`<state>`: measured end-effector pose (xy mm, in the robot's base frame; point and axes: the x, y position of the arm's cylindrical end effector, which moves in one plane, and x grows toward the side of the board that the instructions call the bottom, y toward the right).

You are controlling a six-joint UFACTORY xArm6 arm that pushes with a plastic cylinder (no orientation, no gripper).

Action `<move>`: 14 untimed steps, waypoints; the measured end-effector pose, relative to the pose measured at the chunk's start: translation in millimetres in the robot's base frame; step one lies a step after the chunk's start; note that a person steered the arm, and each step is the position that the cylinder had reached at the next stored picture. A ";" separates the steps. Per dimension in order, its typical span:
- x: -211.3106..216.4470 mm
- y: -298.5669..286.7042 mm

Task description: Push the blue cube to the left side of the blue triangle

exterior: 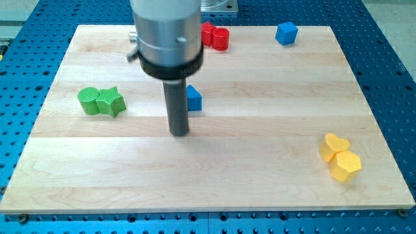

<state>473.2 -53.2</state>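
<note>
A blue cube (286, 32) sits near the view's top right of the wooden board (260, 169). A second blue block (194, 99), partly hidden behind my rod, lies near the board's middle; its shape looks like the triangle. My tip (179, 132) rests on the board just below and left of that block, close to it. The cube is far to the view's upper right of my tip.
Two red blocks (215, 36) sit together at the view's top, right of the arm's body. A green round block (90, 101) and a green star (112, 101) touch at the left. Two yellow blocks (339, 156) lie at the bottom right.
</note>
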 end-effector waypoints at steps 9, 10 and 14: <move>-231.3 197.3; -115.2 89.9; -110.5 4.5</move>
<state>362.7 -48.7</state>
